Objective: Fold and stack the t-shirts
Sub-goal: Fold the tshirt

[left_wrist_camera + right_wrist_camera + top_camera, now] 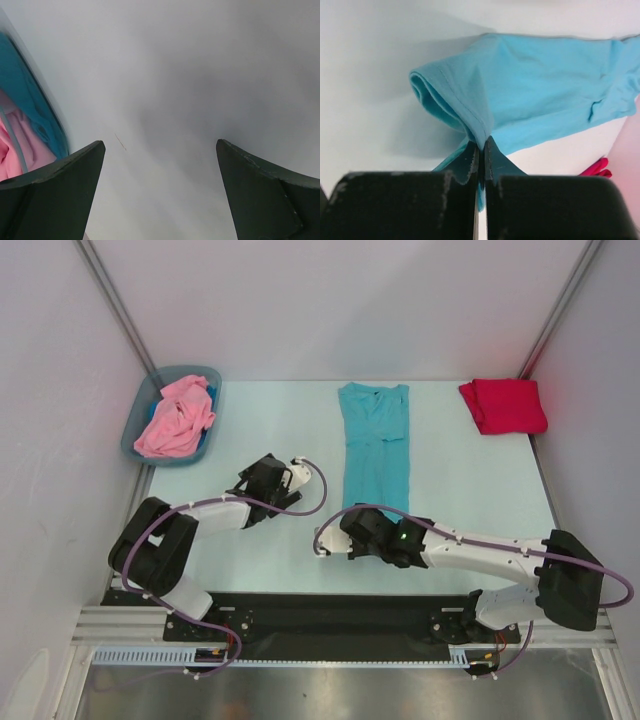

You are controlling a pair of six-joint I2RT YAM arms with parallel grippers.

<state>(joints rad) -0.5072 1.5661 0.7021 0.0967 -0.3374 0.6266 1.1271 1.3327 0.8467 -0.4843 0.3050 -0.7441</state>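
Observation:
A teal t-shirt (pixel 375 440) lies folded into a long strip down the middle of the table. My right gripper (pixel 362 524) is at its near end, shut on the hem. In the right wrist view the teal t-shirt (pixel 540 95) bunches up where the hem enters my right gripper (pixel 481 146). A crimson red t-shirt (pixel 503 405), folded, lies at the back right. A pink t-shirt (pixel 176 418) lies crumpled in the bin. My left gripper (pixel 290 475) hovers open left of the teal strip, nothing between its fingers (pixel 75 180).
The grey-blue plastic bin (pixel 146 405) stands at the back left corner; its blue wall (pixel 30 100) and the pink cloth show at the left of the left wrist view. White walls enclose the table on three sides.

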